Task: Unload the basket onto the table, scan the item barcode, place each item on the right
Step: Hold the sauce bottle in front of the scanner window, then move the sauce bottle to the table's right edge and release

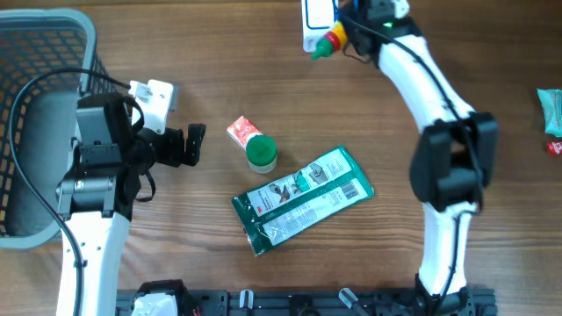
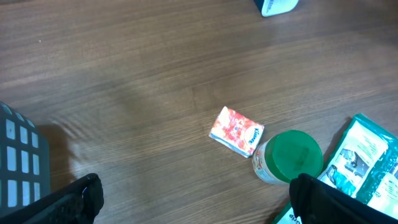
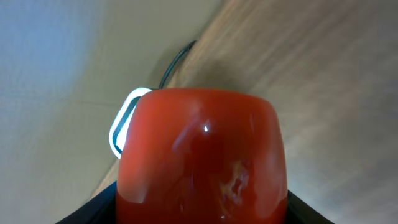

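Note:
A red item (image 1: 327, 42) with a yellow and green end hangs at the table's far edge, next to the white and blue scanner (image 1: 318, 16). My right gripper (image 1: 348, 33) is shut on it. In the right wrist view the red item (image 3: 199, 155) fills the space between the black jaws of the right gripper (image 3: 199, 208), and the scanner's white edge (image 3: 123, 122) shows behind it. My left gripper (image 1: 195, 145) stands open over bare wood at the left. Its fingers (image 2: 79, 198) are wide apart with nothing between them.
A small red tissue packet (image 1: 241, 130), a green-lidded jar (image 1: 262, 154) and a green pouch (image 1: 303, 200) lie mid-table. These also show in the left wrist view: packet (image 2: 236, 130), jar (image 2: 289, 155), pouch (image 2: 367, 155). A grey basket (image 1: 35, 53) sits far left, a teal pack (image 1: 551, 110) at the right edge.

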Available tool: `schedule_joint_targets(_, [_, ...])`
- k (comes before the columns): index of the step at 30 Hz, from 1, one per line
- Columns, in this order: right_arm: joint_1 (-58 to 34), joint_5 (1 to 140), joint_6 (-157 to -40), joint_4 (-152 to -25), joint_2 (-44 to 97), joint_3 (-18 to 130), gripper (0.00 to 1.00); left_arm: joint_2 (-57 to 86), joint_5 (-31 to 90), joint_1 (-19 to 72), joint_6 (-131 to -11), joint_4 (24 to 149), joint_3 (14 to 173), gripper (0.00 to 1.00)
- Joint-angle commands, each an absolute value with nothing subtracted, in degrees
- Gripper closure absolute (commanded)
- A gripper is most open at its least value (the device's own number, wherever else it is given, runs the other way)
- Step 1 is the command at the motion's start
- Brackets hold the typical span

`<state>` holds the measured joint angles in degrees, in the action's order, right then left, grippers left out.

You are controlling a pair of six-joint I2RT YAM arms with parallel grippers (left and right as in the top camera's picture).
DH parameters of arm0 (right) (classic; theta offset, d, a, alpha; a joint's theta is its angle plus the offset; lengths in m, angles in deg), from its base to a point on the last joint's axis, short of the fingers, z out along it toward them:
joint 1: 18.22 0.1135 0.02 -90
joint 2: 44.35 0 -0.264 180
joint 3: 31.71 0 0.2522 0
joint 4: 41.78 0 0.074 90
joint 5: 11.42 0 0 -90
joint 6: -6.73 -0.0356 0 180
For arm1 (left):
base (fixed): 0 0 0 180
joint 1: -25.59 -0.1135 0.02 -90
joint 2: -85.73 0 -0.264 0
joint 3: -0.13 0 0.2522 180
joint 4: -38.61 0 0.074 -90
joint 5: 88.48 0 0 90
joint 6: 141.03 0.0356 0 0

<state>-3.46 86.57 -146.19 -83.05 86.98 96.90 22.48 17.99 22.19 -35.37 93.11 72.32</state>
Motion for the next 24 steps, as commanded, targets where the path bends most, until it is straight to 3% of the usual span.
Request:
schedule_joint_targets(1, [-1.9, 92.3, -144.9, -79.0, 92.4, 103.7, 0.61, 22.2, 19.1, 21.9, -35.9, 93.0, 72.0, 0.0])
schedule_joint_targets(10, [-0.6, 97.8, -145.0, -66.1, 96.4, 103.8, 0.59, 22.2, 19.1, 21.9, -35.9, 93.0, 72.0, 0.0])
schedule_joint_targets(24, [-0.6, 101.4, -144.9, -63.1, 96.5, 103.8, 0.57, 22.2, 19.1, 21.9, -35.9, 93.0, 72.0, 0.0])
